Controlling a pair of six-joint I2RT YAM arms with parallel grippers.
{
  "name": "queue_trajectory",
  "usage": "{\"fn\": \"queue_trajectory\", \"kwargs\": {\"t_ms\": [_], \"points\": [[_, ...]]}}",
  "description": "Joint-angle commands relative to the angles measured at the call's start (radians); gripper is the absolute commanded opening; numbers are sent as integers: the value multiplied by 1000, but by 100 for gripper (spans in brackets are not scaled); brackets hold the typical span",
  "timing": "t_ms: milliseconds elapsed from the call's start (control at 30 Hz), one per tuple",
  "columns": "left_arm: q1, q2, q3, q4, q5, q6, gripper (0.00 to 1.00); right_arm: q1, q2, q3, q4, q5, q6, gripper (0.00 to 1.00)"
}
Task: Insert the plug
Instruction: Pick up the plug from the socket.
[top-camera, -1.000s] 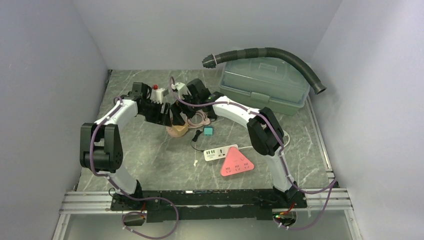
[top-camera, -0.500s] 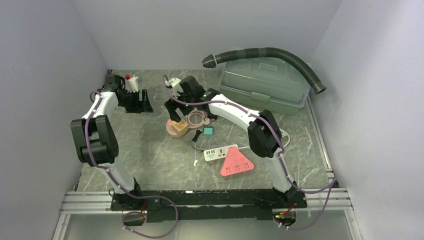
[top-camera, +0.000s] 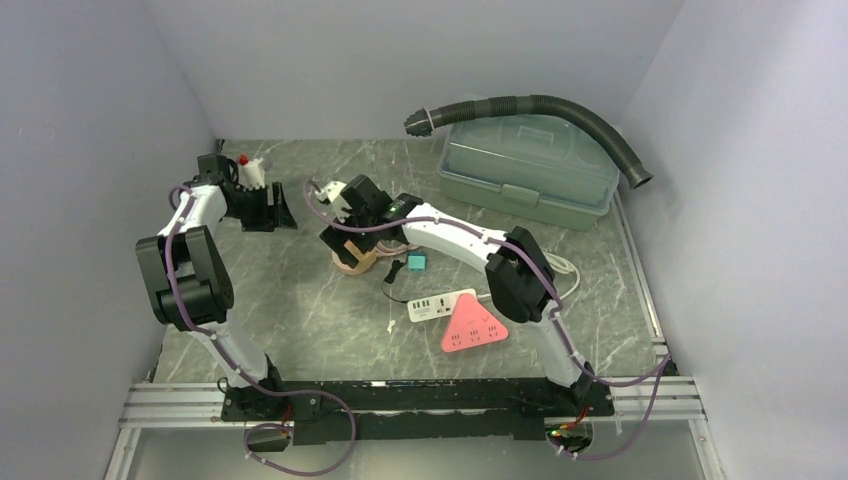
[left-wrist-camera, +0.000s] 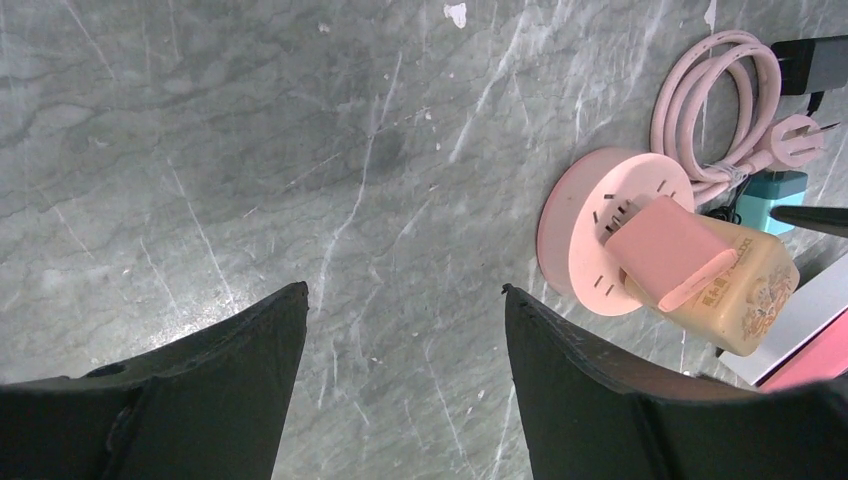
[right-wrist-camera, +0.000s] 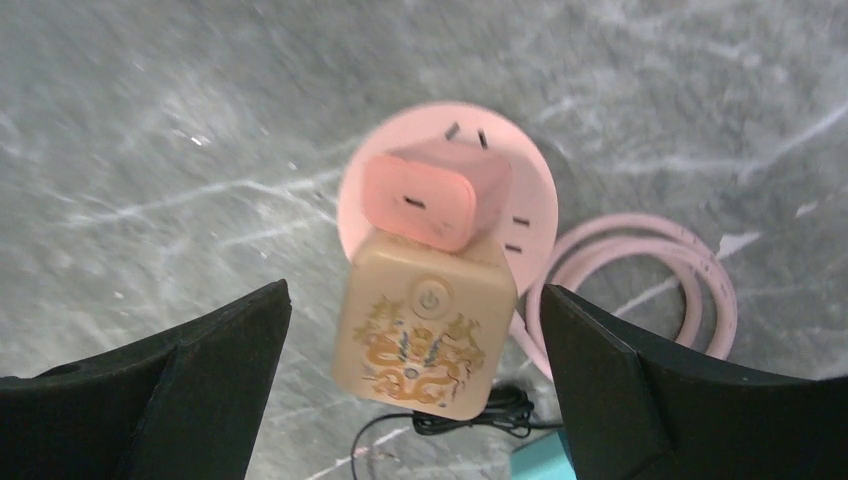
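A round pink socket (right-wrist-camera: 525, 190) lies on the marble table with a pink plug block (right-wrist-camera: 435, 200) seated in it and a beige dragon-print cube (right-wrist-camera: 425, 330) beside the block. In the top view this cluster (top-camera: 353, 258) lies mid-table. My right gripper (right-wrist-camera: 415, 287) is open and hovers above the beige cube, its fingers on either side and not touching; the top view shows this gripper (top-camera: 335, 238) there too. My left gripper (top-camera: 272, 215) is open and empty at the far left, over bare table (left-wrist-camera: 405, 290), the socket (left-wrist-camera: 590, 235) off to its right.
A coiled pink cable (top-camera: 395, 240), a teal adapter (top-camera: 416, 263), a thin black wire (right-wrist-camera: 470, 415), a white power strip (top-camera: 440, 303) and a pink triangular strip (top-camera: 474, 328) lie right of the socket. A green lidded box (top-camera: 528, 170) with a black hose (top-camera: 560, 105) stands back right.
My left arm has swung away from the socket to the far left. My right gripper still hangs over the beige cube.
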Motion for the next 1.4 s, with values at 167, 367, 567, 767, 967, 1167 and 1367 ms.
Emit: {"fn": "queue_trajectory", "kwargs": {"t_ms": [167, 367, 567, 767, 967, 1167, 1367], "points": [[-2, -37, -10, 4, 25, 18, 75, -6, 42, -9, -30, 44, -61, 100], [-2, -45, -16, -3, 23, 27, 75, -21, 6, -58, 5, -63, -113, 80], [-2, -56, -24, -9, 30, 37, 75, -35, -41, -116, -27, -201, -180, 52], [-2, -82, -38, -30, 37, 61, 75, -33, -125, -222, -104, -323, -286, 47], [-3, -107, -57, -57, 51, 91, 75, 31, -281, -452, -106, -405, -362, 51], [-3, -139, -88, -73, 64, 112, 75, 92, -342, -606, -68, -330, -354, 72], [-3, -165, -111, -66, 53, 121, 75, 95, -319, -580, -65, -272, -361, 98]]}}
